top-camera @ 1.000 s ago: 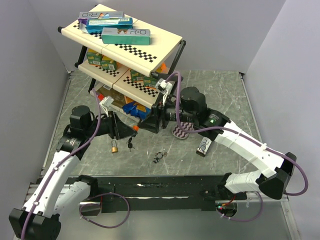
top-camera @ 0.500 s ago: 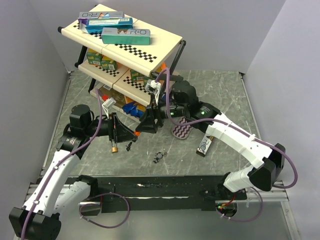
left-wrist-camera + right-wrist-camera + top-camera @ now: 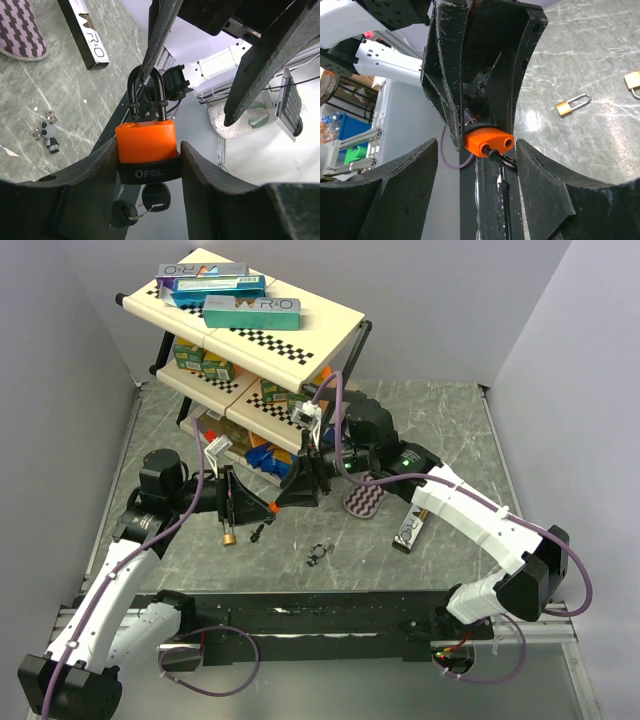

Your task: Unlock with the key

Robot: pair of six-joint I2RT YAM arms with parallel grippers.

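Left wrist view: my left end effector (image 3: 148,162) pinches the orange padlock (image 3: 146,142) by its body, with the keys (image 3: 150,199) dangling beneath (all held clear of the worktop (image 3: 45,95)). My right end effector (image 3: 476,150) is spread wide, fingers either side of the padlock's shackle end; one finger seems to brush the shackle. Since a second ago, my right arm has shifted left, nearer the shelf (image 3: 290,335).
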